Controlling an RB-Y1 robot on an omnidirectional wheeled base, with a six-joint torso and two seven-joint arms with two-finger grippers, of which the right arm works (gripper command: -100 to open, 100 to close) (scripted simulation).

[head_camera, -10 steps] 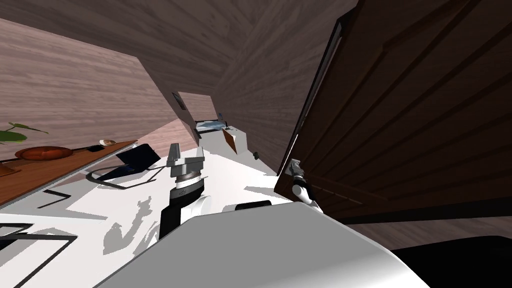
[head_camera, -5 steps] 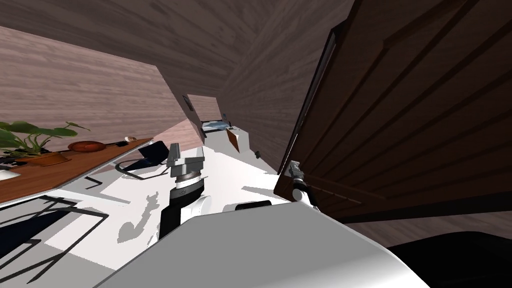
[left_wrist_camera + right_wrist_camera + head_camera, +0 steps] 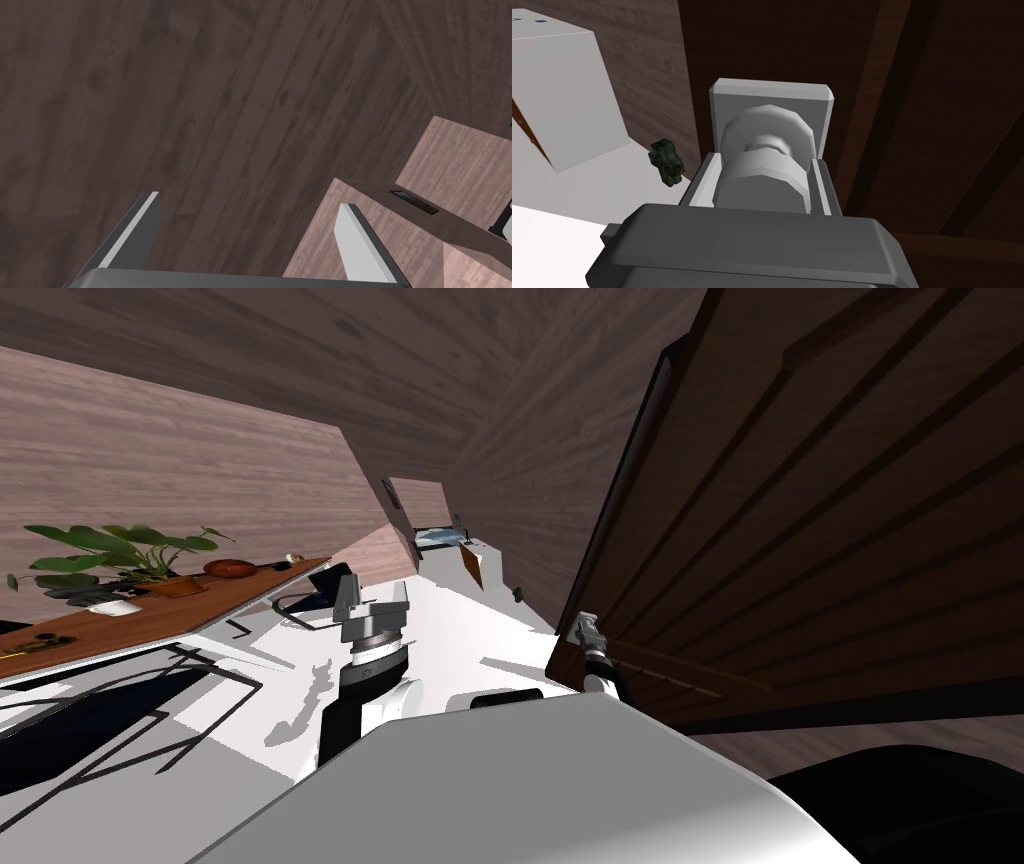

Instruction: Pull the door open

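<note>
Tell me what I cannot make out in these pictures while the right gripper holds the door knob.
- A small dark green thing on the floor, right wrist view: too small to name.
- The door, head view: hinge side cut off by the picture's edge.
- The knob, right wrist view: sides covered by fingers of the right gripper.

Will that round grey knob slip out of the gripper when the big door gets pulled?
It might slip: the knob looks smooth and round, and the right gripper pinches only its sides. It looks hard, so it probably won't squash. The door looks big and solid, so likely heavy.
</note>
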